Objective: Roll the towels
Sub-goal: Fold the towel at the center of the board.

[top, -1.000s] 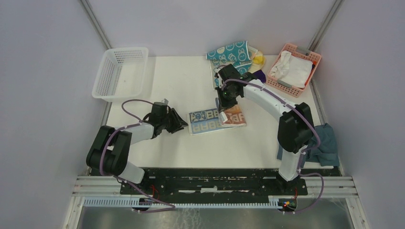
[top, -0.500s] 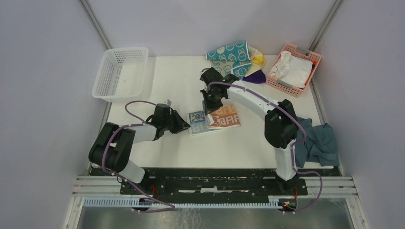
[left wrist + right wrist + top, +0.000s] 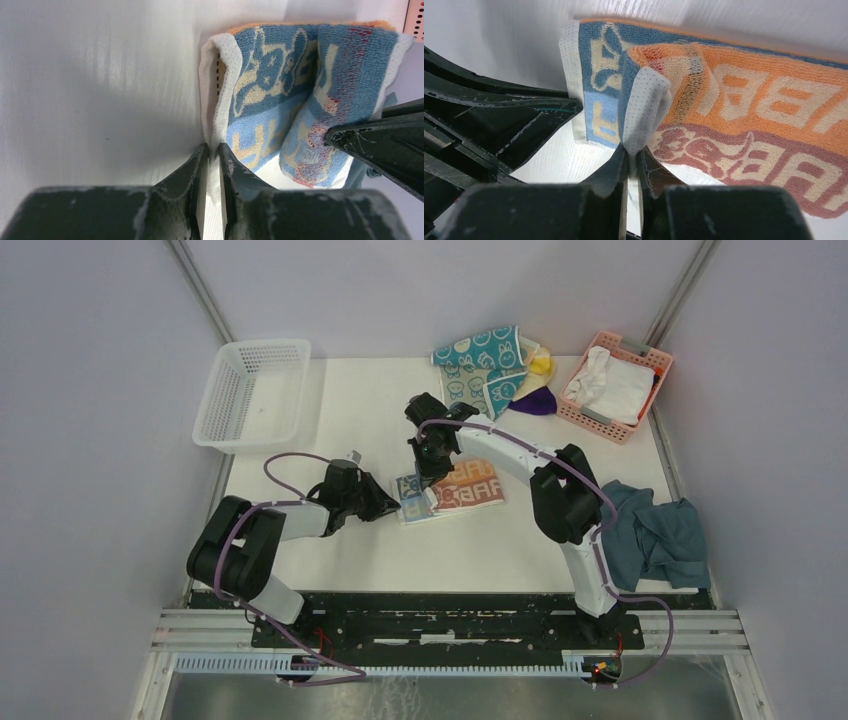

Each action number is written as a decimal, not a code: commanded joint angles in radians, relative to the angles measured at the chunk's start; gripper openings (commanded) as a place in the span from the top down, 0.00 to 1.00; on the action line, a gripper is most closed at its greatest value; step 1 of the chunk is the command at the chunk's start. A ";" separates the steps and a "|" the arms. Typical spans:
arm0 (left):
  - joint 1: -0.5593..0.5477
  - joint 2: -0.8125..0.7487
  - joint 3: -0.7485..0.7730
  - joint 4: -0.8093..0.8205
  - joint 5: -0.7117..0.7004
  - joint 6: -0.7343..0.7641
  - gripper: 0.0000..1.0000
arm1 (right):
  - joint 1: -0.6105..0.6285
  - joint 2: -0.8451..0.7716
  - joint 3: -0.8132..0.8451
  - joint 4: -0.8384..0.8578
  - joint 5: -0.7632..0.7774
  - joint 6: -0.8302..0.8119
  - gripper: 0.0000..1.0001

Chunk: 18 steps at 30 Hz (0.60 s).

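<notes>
The peach-orange printed towel (image 3: 468, 486) lies mid-table, its right end folded over towards the blue left end (image 3: 270, 100). My left gripper (image 3: 392, 502) is low at that end, and its jaws (image 3: 212, 154) are shut on the towel's white-backed edge. My right gripper (image 3: 425, 475) comes in from the far side, and its jaws (image 3: 632, 156) pinch the folded-over white-backed flap (image 3: 646, 107). Other towels are heaped at the back: teal with rabbit faces (image 3: 485, 360), pale yellow (image 3: 541, 362) and deep purple (image 3: 538, 400).
A white plastic basket (image 3: 225, 405) stands at the back left. A pink basket (image 3: 597, 420) holding a white cloth (image 3: 612, 382) is at the back right. A dull blue-grey cloth (image 3: 660, 535) hangs over the table's right edge.
My right gripper has travelled left, dragging the towel's edge over itself so the orange fold covers more of the blue end. My left gripper has closed on the towel's left edge.
</notes>
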 commanded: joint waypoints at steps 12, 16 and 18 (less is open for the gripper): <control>-0.012 0.023 -0.021 -0.017 -0.005 -0.022 0.79 | 0.014 -0.037 0.024 0.046 -0.073 0.007 0.96; -0.015 0.021 -0.022 -0.018 -0.008 -0.022 0.79 | 0.021 -0.063 0.027 0.030 -0.031 0.010 0.96; -0.015 0.022 -0.021 -0.017 -0.007 -0.022 0.80 | 0.023 -0.060 0.034 0.021 -0.029 0.010 0.96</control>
